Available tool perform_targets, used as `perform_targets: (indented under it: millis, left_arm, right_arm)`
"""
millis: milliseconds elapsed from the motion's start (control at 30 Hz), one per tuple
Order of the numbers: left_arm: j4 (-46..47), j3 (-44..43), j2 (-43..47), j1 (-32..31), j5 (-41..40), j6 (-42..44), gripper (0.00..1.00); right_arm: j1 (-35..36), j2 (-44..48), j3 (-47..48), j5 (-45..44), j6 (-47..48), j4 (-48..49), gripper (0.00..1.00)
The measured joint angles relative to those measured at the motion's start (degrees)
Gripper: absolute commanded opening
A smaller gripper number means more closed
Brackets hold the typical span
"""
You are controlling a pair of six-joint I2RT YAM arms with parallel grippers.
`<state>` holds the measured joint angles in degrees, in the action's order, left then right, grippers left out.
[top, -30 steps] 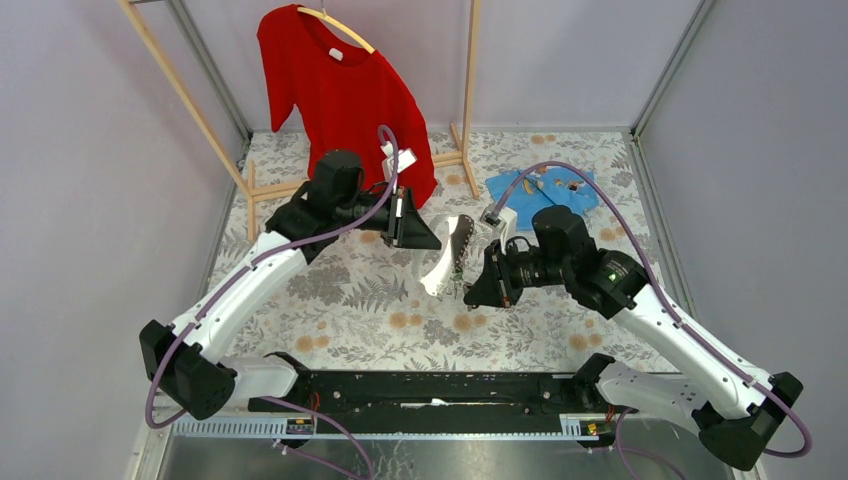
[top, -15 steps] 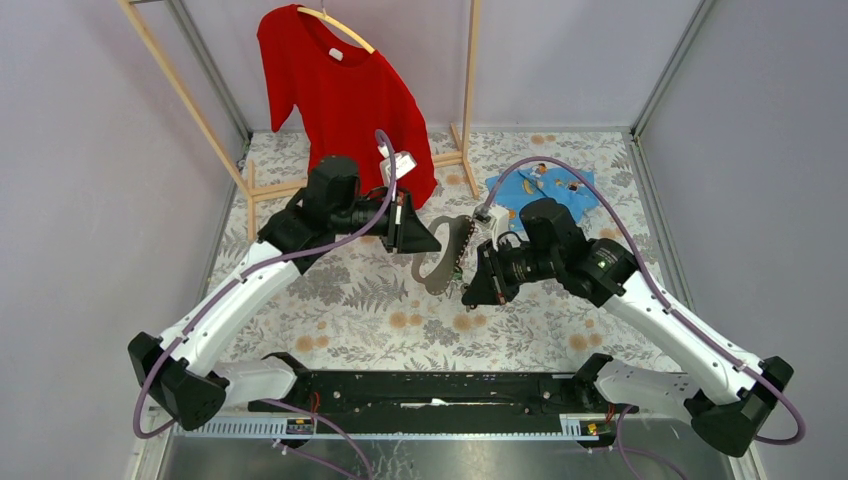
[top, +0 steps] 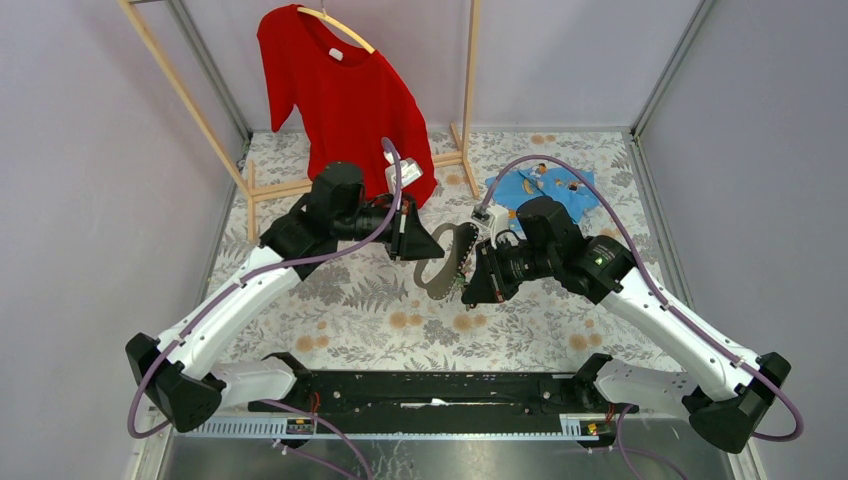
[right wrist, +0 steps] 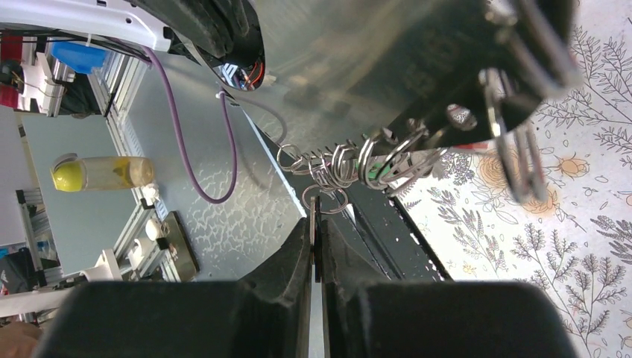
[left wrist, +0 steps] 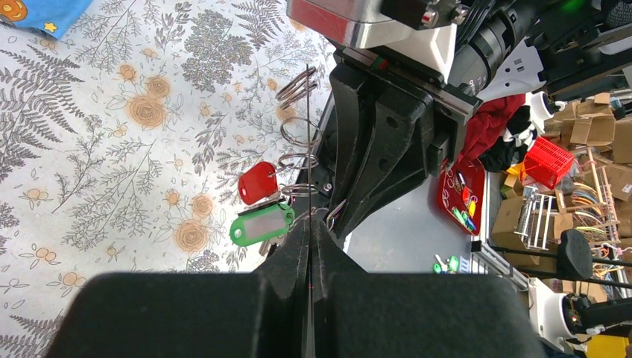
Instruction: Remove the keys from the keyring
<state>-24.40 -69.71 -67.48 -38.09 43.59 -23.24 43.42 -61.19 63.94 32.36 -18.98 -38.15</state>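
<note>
The keyring (top: 428,277), a flat grey plate with a large hole in it, hangs in the air between my two grippers. My left gripper (top: 428,250) is shut on the plate's upper edge; in the left wrist view (left wrist: 308,224) the plate runs edge-on as a thin line between the jaws. The green key (left wrist: 261,224) and the red key (left wrist: 257,181) hang from small metal rings (left wrist: 298,134) on the plate. My right gripper (top: 465,292) is shut on a thin flat key (right wrist: 314,212) under the cluster of rings (right wrist: 339,165). I cannot make out its head.
A red shirt (top: 345,90) hangs on a wooden rack at the back left. A blue cloth (top: 545,185) with small things on it lies at the back right. The black base rail (top: 440,390) runs along the near edge of the flower-patterned table.
Both grippers have stayed nearly where they were. The plate between them has turned a little, from shining bright to plain grey.
</note>
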Motion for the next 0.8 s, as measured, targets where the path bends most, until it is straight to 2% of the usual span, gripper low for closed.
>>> perform_targets:
  millis: [800]
  left_arm:
    - [0.0, 0.0, 0.66, -1.97, -2.34, 1.29, 0.0]
  right_arm:
    - [0.11, 0.04, -0.31, -3.45, -4.04, 0.17, 0.0]
